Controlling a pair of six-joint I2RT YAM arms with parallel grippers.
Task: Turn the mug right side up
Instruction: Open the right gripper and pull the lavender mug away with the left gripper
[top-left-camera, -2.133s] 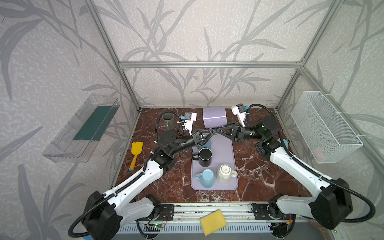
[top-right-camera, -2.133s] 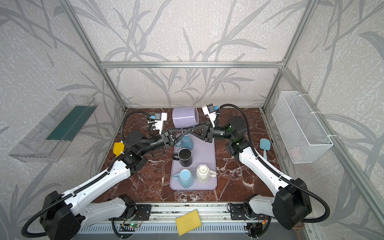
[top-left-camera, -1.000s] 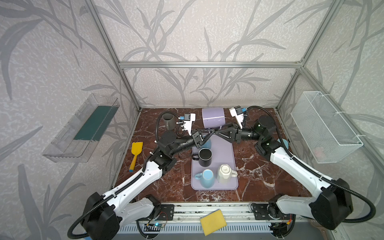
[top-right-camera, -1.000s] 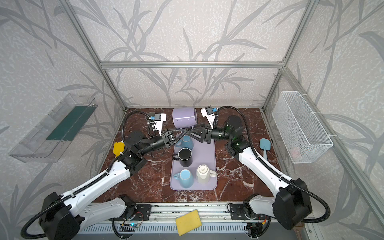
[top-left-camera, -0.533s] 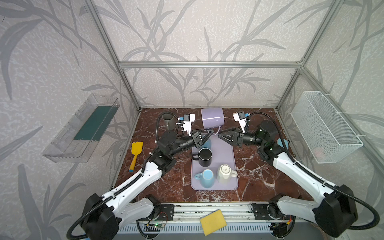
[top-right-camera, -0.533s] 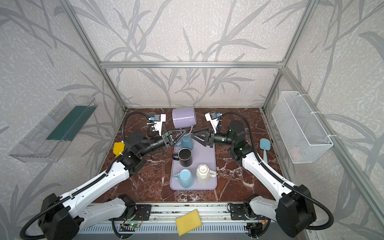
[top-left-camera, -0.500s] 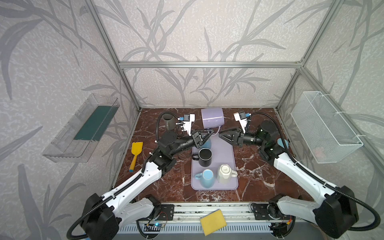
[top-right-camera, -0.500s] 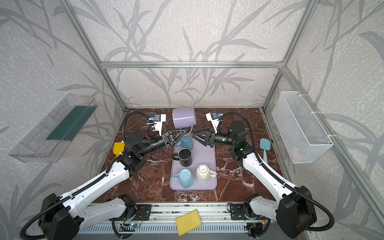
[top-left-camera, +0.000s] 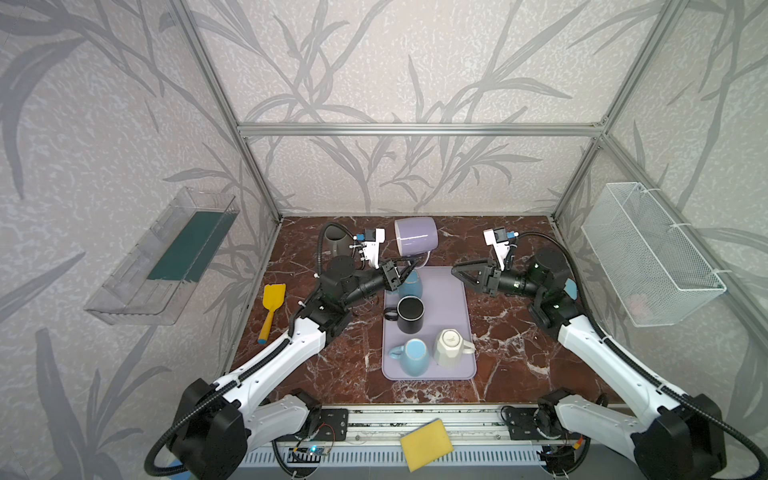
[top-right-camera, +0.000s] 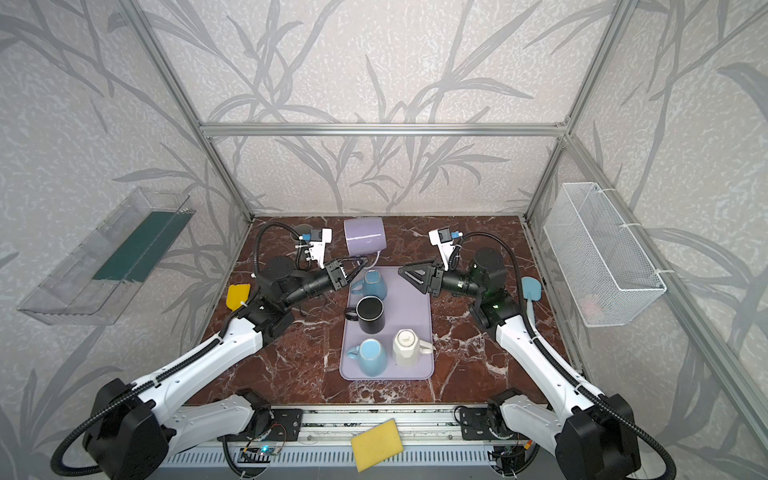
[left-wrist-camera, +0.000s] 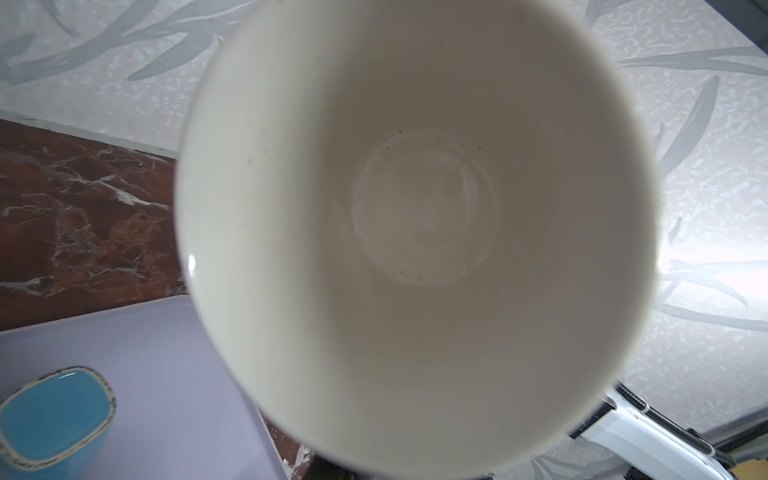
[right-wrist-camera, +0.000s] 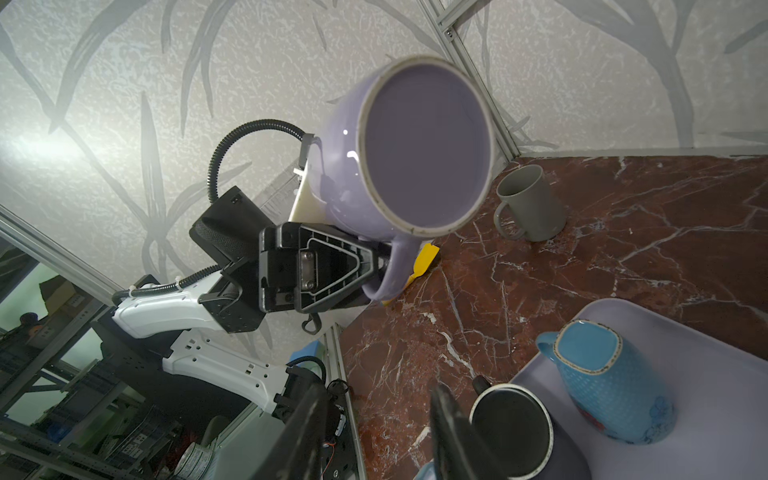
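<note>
Leaf-print walls (top-left-camera: 415, 83) and metal frame (top-left-camera: 415, 129) box in brown marble bench (top-left-camera: 519, 332). Left hand (top-left-camera: 403, 268) clamped on handle of purple mug (top-left-camera: 415, 239), which hangs tipped in air over far end of lavender tray (top-left-camera: 451, 299). Right hand (top-left-camera: 457, 270) partly open, empty, near tray's far right corner.

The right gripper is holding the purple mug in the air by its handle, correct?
Not quite: it is the left gripper that holds the purple mug in the air by its handle, shut on it, as the right wrist view shows. The right gripper stands apart from the mug, its jaws open with nothing between them.
</note>
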